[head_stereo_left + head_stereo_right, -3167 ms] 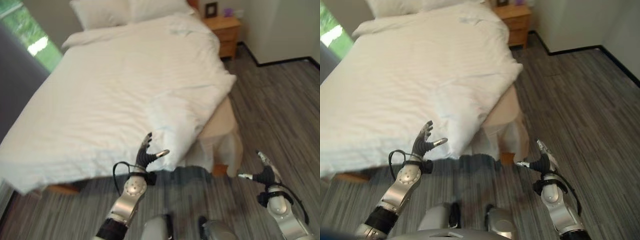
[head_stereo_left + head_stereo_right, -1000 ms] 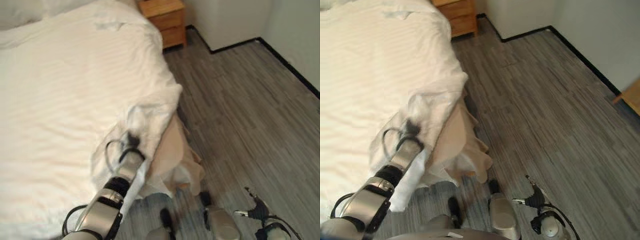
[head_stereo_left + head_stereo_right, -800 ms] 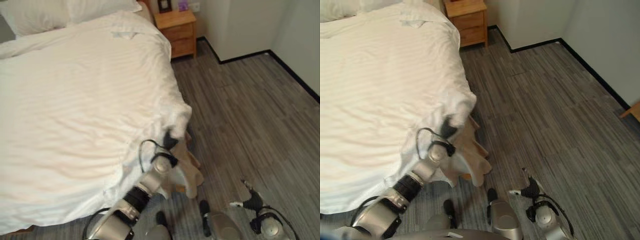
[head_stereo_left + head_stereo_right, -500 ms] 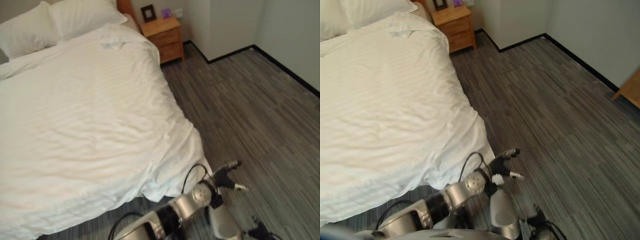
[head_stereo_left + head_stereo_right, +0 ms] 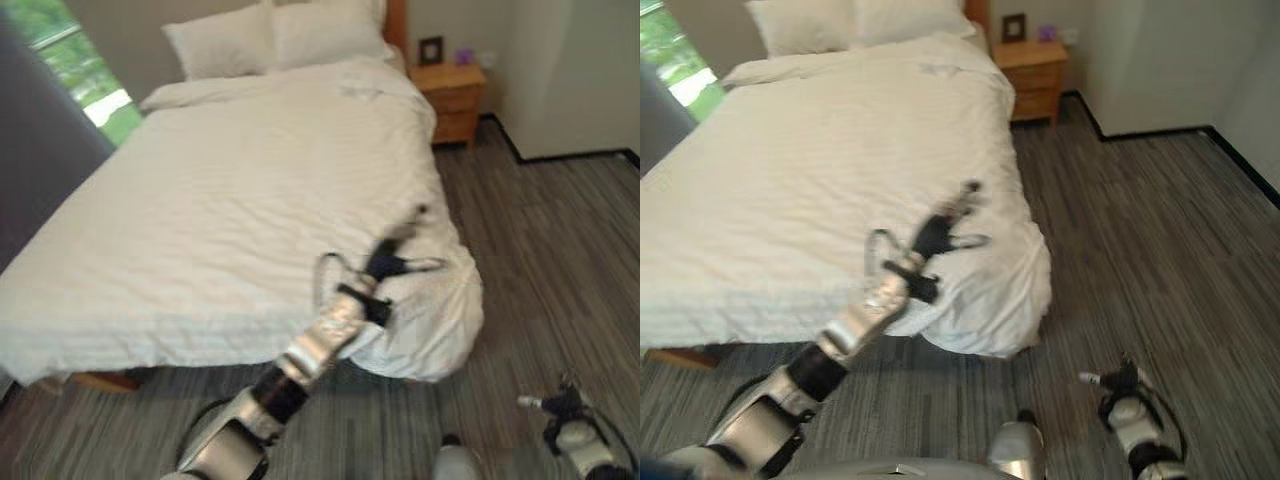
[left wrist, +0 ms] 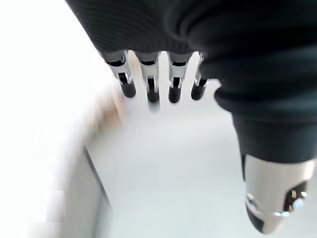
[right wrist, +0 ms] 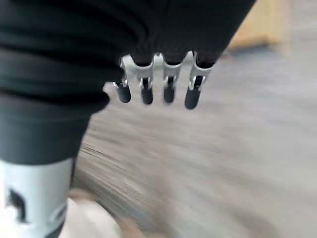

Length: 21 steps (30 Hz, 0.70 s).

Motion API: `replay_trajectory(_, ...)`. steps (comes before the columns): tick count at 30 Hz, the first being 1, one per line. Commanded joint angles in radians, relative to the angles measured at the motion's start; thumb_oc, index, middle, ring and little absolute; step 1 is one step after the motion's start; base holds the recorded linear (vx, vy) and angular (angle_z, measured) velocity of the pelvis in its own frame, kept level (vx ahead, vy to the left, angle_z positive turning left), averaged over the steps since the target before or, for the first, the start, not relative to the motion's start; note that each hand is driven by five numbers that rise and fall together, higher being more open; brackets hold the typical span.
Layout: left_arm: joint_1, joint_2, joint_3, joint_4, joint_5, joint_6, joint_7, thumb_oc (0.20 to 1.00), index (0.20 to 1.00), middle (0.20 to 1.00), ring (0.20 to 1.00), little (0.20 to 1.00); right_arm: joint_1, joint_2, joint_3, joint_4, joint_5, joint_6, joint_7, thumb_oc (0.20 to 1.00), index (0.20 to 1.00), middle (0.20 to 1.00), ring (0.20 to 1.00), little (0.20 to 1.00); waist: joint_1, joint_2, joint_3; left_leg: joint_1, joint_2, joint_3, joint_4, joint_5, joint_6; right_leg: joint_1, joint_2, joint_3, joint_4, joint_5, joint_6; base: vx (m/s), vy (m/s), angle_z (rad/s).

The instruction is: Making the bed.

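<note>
While the white duvet [image 5: 230, 190] lies spread over most of the bed [image 5: 100, 378], you have only the foot corner left to tidy.

Duvet: flat and fairly smooth from the pillows down; it covers the foot corner on the nightstand side, where it bunches in soft folds and hangs over the edge.
Done, by your reading: main spread, both long sides draped, pillows [image 5: 275, 38] set side by side at the head.
Left, by your reading: smoothing the rumpled foot corner; a small crease or fold near the head, on the nightstand side of the duvet.
Left hand [image 5: 392, 262]: over the rumpled foot corner of the duvet, fingers [image 6: 148, 87] straight and spread, thumb apart, holding no cloth.
Right hand [image 5: 562, 405]: low over the floor, well apart from the bed's foot corner, fingers [image 7: 168, 89] straight, holding nothing.
Nightstand [image 5: 455, 95]: wooden, just beside the bed's head, with a small dark frame and a small purple item on top.
Floor [image 5: 560, 240]: grey planks along the bed's nightstand side.
Window [image 5: 85, 85]: on the bed's far side from the nightstand, near the head.
Obstacles: you have none between the left hand and the corner.
</note>
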Motion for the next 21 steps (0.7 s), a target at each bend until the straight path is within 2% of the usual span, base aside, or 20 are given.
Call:
replay_trajectory(1,0.176,0.066,0.14,-0.013,0.112,-0.039,-0.011,1.0,1.0,1.0,1.0,1.0,0.101,-0.071,-0.075,-0.348,-0.024,-0.113,0.044,0.2,0.2,0.2,0.2,0.2,0.002,-0.065,0.032,0.003,0.015,0.003,0.001,-0.021,-0.035,0.13,0.038,-0.004,-0.174,-0.065,0.0,0.07,0.116,0.33)
replay_trajectory(2,0.306,0.066,0.258,0.064,0.163,-0.021,-0.004,1.0,1.0,1.0,1.0,1.0,0.103,-0.035,-0.101,-0.464,-0.069,-0.131,0.048,0.2,0.2,0.2,0.2,0.2,0.033,-0.073,0.036,-0.011,0.012,-0.012,0.001,-0.022,-0.028,0.123,0.034,-0.014,-0.177,-0.064,0.002,0.05,0.084,-0.02)
replay_trajectory(3,0.344,0.05,0.296,0.109,0.169,-0.01,0.004,1.0,1.0,1.0,1.0,1.0,0.079,-0.025,-0.104,-0.505,-0.066,-0.138,0.041,0.2,0.2,0.2,0.2,0.2,0.047,-0.078,0.04,-0.023,0.009,-0.02,0.001,-0.019,-0.027,0.115,0.033,-0.018,-0.177,-0.062,0.003,-0.02,0.052,0.02)
replay_trajectory(6,0.398,0.024,0.385,0.252,0.17,0.007,0.055,1.0,1.0,1.0,1.0,1.0,-0.024,0.046,-0.096,-0.576,0.112,-0.182,0.029,0.2,0.2,0.2,0.2,0.2,0.1,-0.09,0.077,-0.089,0.005,-0.047,0.001,0.003,-0.023,0.069,0.026,-0.032,-0.177,-0.051,0.005,-0.1,0.018,0.31)
replay_trajectory(8,0.421,-0.003,0.404,0.312,0.135,0.01,0.073,1.0,1.0,1.0,1.0,1.0,-0.123,0.137,-0.086,-0.572,0.298,-0.23,0.022,0.2,0.2,0.2,0.2,0.2,0.142,-0.084,0.117,-0.14,0.0,-0.068,0.001,0.017,-0.02,0.032,0.02,-0.044,-0.177,-0.044,0.006,-0.15,0.017,0.23)
replay_trajectory(9,0.42,-0.003,0.405,0.313,0.135,0.009,0.073,1.0,1.0,1.0,1.0,1.0,-0.125,0.137,-0.085,-0.569,0.299,-0.232,0.022,0.2,0.2,0.2,0.2,0.2,0.14,-0.084,0.116,-0.141,-0.001,-0.068,0.001,0.018,-0.02,0.031,0.02,-0.044,-0.177,-0.044,0.006,-0.23,0.034,0.27)
replay_trajectory(10,0.422,-0.035,0.398,0.354,0.091,0.005,0.084,1.0,1.0,1.0,1.0,1.0,-0.219,0.206,-0.081,-0.542,0.431,-0.266,0.004,0.2,0.2,0.2,0.2,0.2,0.171,-0.068,0.159,-0.211,-0.008,-0.092,0.001,0.04,-0.019,-0.024,0.013,-0.051,-0.177,-0.031,0.005,-0.22,0.046,0.37)
replay_trajectory(11,0.427,-0.047,0.394,0.371,0.067,-0.001,0.085,1.0,1.0,1.0,1.0,1.0,-0.256,0.233,-0.084,-0.519,0.457,-0.279,-0.02,0.2,0.2,0.2,0.2,0.2,0.186,-0.056,0.177,-0.238,-0.011,-0.099,0.001,0.049,-0.02,-0.049,0.009,-0.056,-0.177,-0.023,0.004,-0.28,0.063,0.37)
replay_trajectory(13,0.413,-0.063,0.378,0.4,0.028,-0.023,0.096,1.0,1.0,1.0,1.0,1.0,-0.327,0.26,-0.096,-0.471,0.489,-0.309,-0.065,0.2,0.2,0.2,0.2,0.2,0.203,-0.035,0.211,-0.298,-0.016,-0.108,0.001,0.069,-0.025,-0.1,0.002,-0.064,-0.177,-0.008,0.005,-0.15,0.035,0.38)
replay_trajectory(14,0.411,-0.063,0.378,0.401,0.028,-0.024,0.096,1.0,1.0,1.0,1.0,1.0,-0.329,0.259,-0.095,-0.468,0.49,-0.31,-0.065,0.2,0.2,0.2,0.2,0.2,0.202,-0.035,0.21,-0.301,-0.016,-0.109,0.001,0.069,-0.025,-0.103,0.001,-0.064,-0.177,-0.007,0.005,-0.16,0.016,0.48)
replay_trajectory(15,0.388,-0.071,0.355,0.426,-0.013,-0.045,0.105,1.0,1.0,1.0,1.0,1.0,-0.387,0.254,-0.105,-0.402,0.501,-0.318,-0.097,0.2,0.2,0.2,0.2,0.2,0.214,-0.013,0.24,-0.369,-0.02,-0.114,0.001,0.094,-0.035,-0.158,-0.007,-0.072,-0.175,0.005,0.004,-0.19,0.017,0.38)
replay_trajectory(16,0.364,-0.08,0.332,0.445,-0.04,-0.062,0.105,1.0,1.0,1.0,1.0,1.0,-0.416,0.257,-0.127,-0.324,0.533,-0.329,-0.12,0.2,0.2,0.2,0.2,0.2,0.214,0.007,0.249,-0.428,-0.018,-0.117,0.001,0.112,-0.045,-0.211,-0.012,-0.076,-0.174,0.012,0.005,-0.15,0.001,0.28)
replay_trajectory(17,0.353,-0.081,0.316,0.445,-0.039,-0.063,0.105,1.0,1.0,1.0,1.0,1.0,-0.415,0.27,-0.138,-0.283,0.563,-0.337,-0.13,0.2,0.2,0.2,0.2,0.2,0.212,0.017,0.252,-0.444,-0.016,-0.121,0.001,0.096,-0.056,-0.221,-0.01,-0.066,-0.175,-0.006,0.013,-0.09,0.0,0.22)
replay_trajectory(19,0.339,-0.084,0.304,0.441,-0.038,-0.065,0.105,1.0,1.0,1.0,1.0,1.0,-0.416,0.282,-0.151,-0.246,0.588,-0.342,-0.135,0.2,0.2,0.2,0.2,0.2,0.21,0.024,0.255,-0.47,-0.014,-0.118,0.001,0.1,-0.058,-0.246,-0.01,-0.061,-0.175,-0.004,0.014,-0.06,0.006,0.28)
replay_trajectory(21,0.319,-0.117,0.276,0.44,-0.045,-0.055,0.103,1.0,1.0,1.0,1.0,1.0,-0.338,0.358,-0.17,-0.181,0.639,-0.349,-0.127,0.2,0.2,0.2,0.2,0.2,0.189,0.043,0.268,-0.493,-0.016,-0.109,0.001,0.105,-0.053,-0.279,-0.013,-0.05,-0.177,0.0,0.016,-0.14,0.025,0.13)
